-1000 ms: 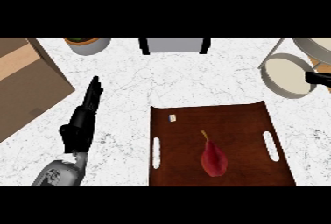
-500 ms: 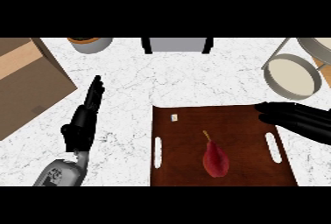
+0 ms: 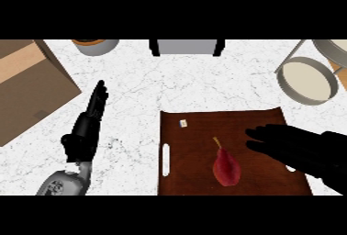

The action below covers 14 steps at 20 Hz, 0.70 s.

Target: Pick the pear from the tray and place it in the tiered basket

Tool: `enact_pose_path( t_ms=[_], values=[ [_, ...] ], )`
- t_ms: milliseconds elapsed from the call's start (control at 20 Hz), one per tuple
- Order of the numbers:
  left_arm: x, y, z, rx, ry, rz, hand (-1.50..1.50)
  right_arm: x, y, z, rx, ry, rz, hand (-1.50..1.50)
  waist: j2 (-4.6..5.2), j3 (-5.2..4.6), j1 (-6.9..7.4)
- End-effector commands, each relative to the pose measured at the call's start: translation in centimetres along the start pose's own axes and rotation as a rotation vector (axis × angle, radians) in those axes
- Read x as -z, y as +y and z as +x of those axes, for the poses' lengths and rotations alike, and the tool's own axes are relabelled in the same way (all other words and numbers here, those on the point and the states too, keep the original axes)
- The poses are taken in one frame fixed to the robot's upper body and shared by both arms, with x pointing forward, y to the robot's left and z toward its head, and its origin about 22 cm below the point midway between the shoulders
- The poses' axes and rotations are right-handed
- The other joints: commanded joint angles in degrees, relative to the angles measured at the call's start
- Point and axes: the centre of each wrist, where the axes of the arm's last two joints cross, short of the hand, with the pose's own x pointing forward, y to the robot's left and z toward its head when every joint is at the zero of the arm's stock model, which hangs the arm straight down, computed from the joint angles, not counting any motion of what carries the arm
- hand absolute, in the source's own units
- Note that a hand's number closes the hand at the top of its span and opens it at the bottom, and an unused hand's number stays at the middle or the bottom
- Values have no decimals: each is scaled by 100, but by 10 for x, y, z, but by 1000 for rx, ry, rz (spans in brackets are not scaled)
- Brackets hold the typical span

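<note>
A red pear (image 3: 226, 168) with a thin stem lies on the brown tray (image 3: 196, 137), near its front middle. My right hand (image 3: 291, 148) hovers over the tray's right side, just right of the pear, its fingers spread and pointing left, not touching the fruit. The tiered basket (image 3: 308, 79) stands at the counter's far right, its round cream tier showing. My left hand (image 3: 86, 126) rests open on the counter left of the tray, fingers straight and pointing away.
A brown cardboard box (image 3: 27, 87) fills the left edge. A small pot (image 3: 95, 45) sits at the back left and a grey box (image 3: 187, 46) at the back centre. A small white tag (image 3: 183, 123) lies on the tray's far left.
My right hand has come from the far right, near the basket, down and left over the tray toward the pear. The left hand and the pear have stayed put.
</note>
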Motion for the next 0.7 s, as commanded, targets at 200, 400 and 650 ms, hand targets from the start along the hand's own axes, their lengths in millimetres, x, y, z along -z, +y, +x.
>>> enact_pose_path(
  t_ms=[200, 400, 650],
  values=[
    [5, 12, -3, 7, -11, 5, 0, 20, 23, -6, -40, 104, 81, -150, 14, 5, 23],
    [-8, -2, 5, 11, 6, -6, 0, 1, 17, -8, -77, 127, 58, -150, 4, 6, 8],
    [-10, 3, -2, -4, -3, 10, 0, 1, 15, -16, -145, 162, 58, -150, 8, 7, 2]
  ],
)
